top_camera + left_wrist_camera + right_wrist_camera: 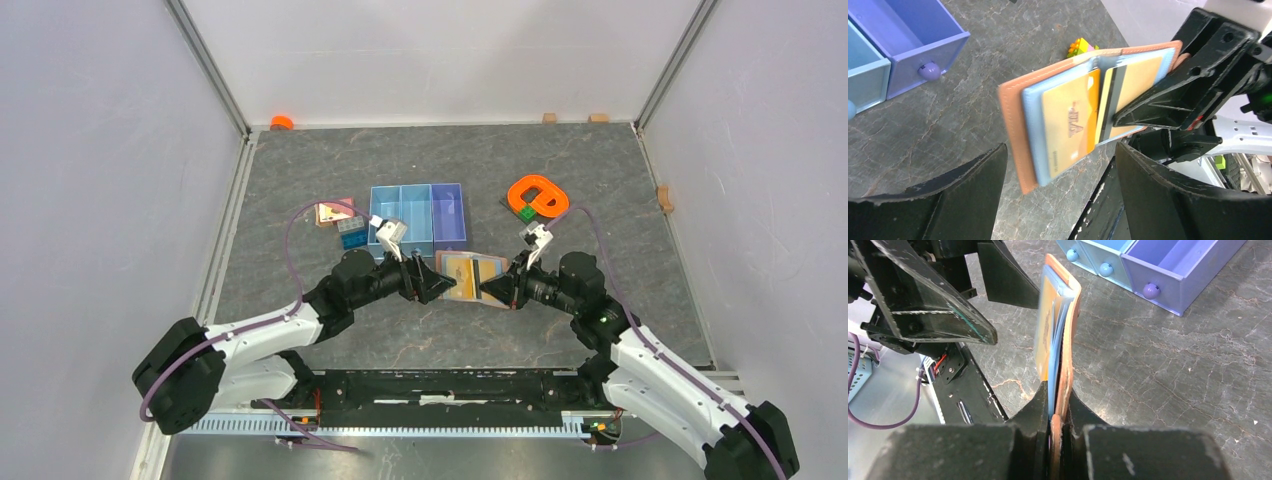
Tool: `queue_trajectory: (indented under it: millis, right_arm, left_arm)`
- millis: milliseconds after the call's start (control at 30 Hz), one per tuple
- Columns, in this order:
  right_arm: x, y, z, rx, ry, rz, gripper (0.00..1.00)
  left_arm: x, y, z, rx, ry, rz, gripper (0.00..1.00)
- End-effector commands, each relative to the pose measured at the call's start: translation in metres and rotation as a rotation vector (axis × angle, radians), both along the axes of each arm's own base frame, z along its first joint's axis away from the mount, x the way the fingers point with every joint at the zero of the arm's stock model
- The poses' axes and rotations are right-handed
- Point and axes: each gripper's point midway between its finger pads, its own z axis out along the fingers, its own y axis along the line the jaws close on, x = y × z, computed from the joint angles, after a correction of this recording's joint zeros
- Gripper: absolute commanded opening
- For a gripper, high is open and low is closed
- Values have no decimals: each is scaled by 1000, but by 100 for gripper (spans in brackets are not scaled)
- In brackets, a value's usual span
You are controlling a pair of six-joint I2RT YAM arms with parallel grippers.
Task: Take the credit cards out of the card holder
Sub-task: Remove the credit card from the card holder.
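While the right gripper [1058, 407] is pinching the holder [1013, 125] open above the counter [400, 160], the left gripper [443, 285] is hanging wide before it. It should be closing on one gold card [1068, 127] only, by its free edge, and pulling straight along the pocket.

Robot lab cell: white panel walls [90, 150], aluminium posts [207, 65], grey tabletop [450, 160].

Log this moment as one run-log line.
right hand: shut on card holder, held open | left hand: open, facing it | credit cards: in pockets
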Motion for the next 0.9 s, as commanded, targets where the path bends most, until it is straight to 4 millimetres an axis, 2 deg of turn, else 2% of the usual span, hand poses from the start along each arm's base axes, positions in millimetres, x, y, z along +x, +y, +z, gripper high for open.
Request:
queue_trajectory:
  millis: [0, 200, 333, 433, 567, 700, 733, 767, 867]
  right_arm:
    - [3, 5, 38, 59, -84, 10, 0]
    - [4, 5, 37, 56, -79, 6, 0]
    - [2, 7, 36, 64, -71, 23, 0]
    - [-3, 10, 38, 93, -62, 48, 0]
    - [-8, 12, 44, 124, -59, 63, 0]
    - [-7, 11, 44, 125, -55, 56, 0]
    - [-7, 11, 44, 124, -51, 56, 0]
    - [-7, 11, 43, 124, -47, 53, 0]
    - [-6, 8, 41, 126, -47, 34, 0]
  left_arm:
    - [9, 2, 11, 15, -59, 27, 86]
    - [9, 1, 9, 23, -58, 23, 86]
    - [-8, -9, 31, -73, -133, -95, 71]
    - [-20, -13, 43, -115, -164, -168, 68]
    - [-27, -14, 48, -139, -173, -199, 62]
    - [-31, -16, 51, -154, -166, -226, 46]
    - [-32, -17, 51, -157, -161, -232, 34]
    - [-32, -18, 51, -161, -151, -233, 27]
    - [-30, -21, 49, -174, -96, -223, 17]
